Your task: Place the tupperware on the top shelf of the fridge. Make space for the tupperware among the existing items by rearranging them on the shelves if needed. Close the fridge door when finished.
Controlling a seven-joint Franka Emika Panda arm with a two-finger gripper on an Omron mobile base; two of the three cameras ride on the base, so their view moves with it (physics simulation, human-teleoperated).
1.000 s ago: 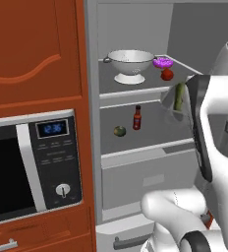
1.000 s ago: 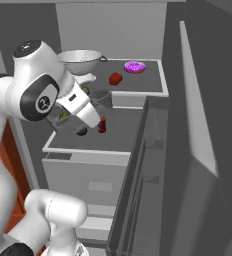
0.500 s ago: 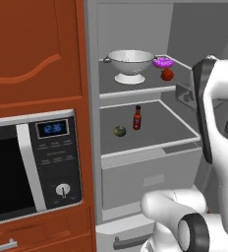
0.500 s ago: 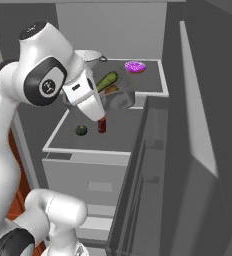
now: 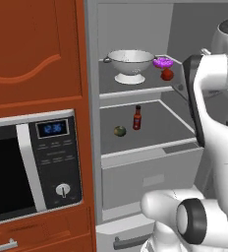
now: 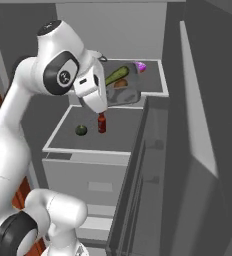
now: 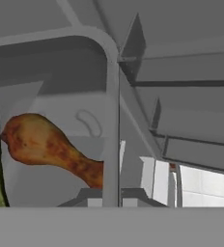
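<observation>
My gripper is shut on the side wall of the tupperware, a clear grey box holding a cucumber and a chicken drumstick. It hangs at the front right of the top shelf, level with it. On that shelf stand a white colander, a purple donut and a red fruit. The shelf below carries a red sauce bottle and a greenish fruit. The fridge door stands wide open on the right.
A black-fronted microwave sits in the orange cabinet left of the fridge. A grey drawer lies under the lower shelf. Door racks show close beyond the tupperware wall. My white arm covers the fridge's right side.
The arm has lifted the tupperware from in front of the lower shelf up to the top shelf's height and carried it toward the fridge. The items on the shelves have stayed put.
</observation>
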